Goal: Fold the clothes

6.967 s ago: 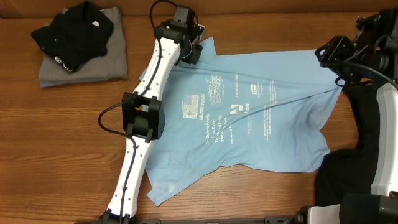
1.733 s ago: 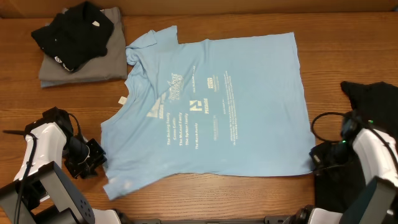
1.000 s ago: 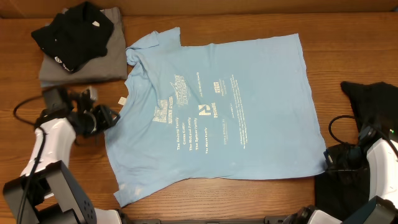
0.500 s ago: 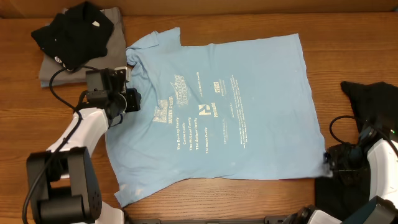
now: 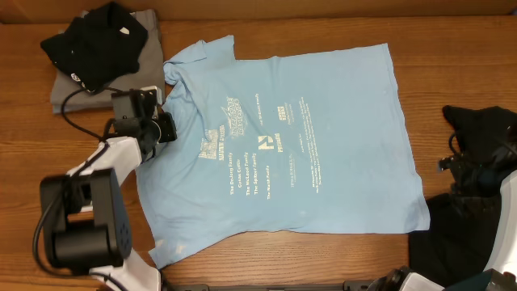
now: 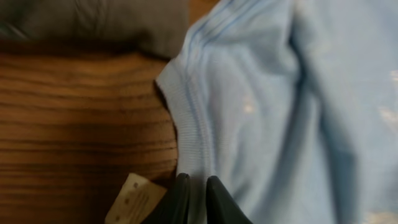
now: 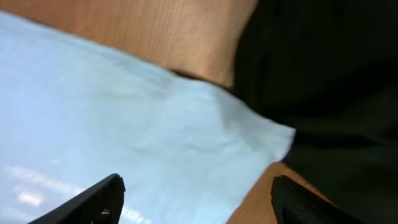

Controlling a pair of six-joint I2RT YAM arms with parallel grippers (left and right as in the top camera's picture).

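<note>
Left end effector (image 6: 198, 198) pinches T-shirt (image 6: 280, 112) collar; right end effector (image 7: 196, 202) spread.

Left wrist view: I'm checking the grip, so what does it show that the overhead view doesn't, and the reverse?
Only the left wrist: the left claw pinched on the ribbed collar of the shirt, with a tag beside it. Only the overhead: the whole shirt spread flat, its lettering, and a black garment on top of the pile. Both: the blue shirt, the grey garment and the wooden table.
</note>
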